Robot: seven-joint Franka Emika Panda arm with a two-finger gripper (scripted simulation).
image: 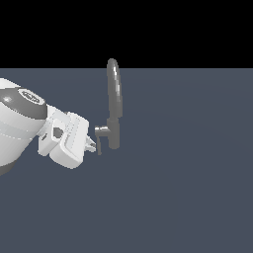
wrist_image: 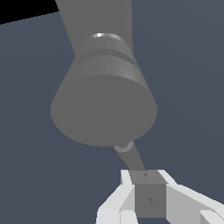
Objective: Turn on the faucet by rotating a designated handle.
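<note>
The handle (image: 99,145), a thin grey bar hanging from a stubby side cylinder on the faucet (image: 113,106), sits just beyond the tips of my closed fingers (wrist_image: 118,197). My white arm reaches in level from the exterior view's left, its gripper (image: 94,146) meeting the smooth metallic faucet with its tall arched spout.
</note>
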